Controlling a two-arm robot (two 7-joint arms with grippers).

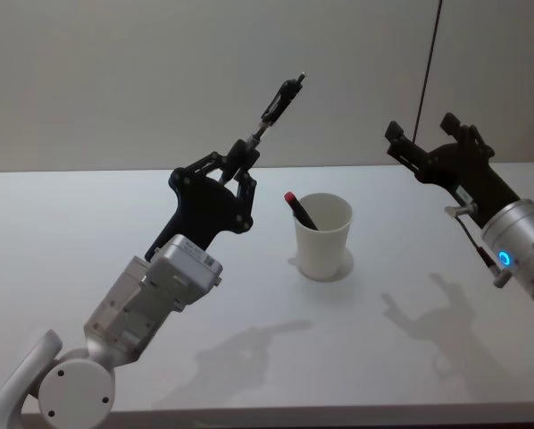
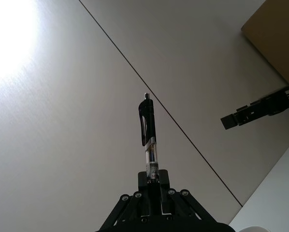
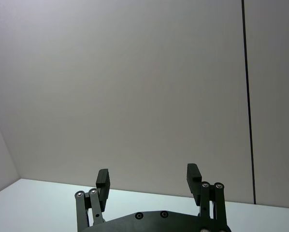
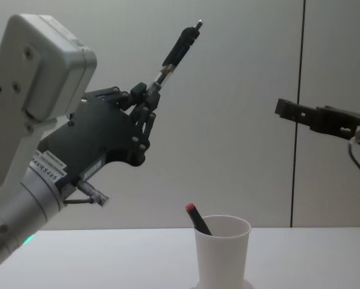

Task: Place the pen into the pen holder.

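One black-capped, clear-barrelled pen (image 1: 276, 105)

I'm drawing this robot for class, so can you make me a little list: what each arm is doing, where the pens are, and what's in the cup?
left gripper: raised left of the pen holder, jaws shut on the black pen
black pen: held by one end, pointing up and away, not in the holder yet
pen holder: white paper cup, upright on the table
inside the holder: one red-tipped pen, leaning
right gripper: raised right of the holder, jaws open, empty
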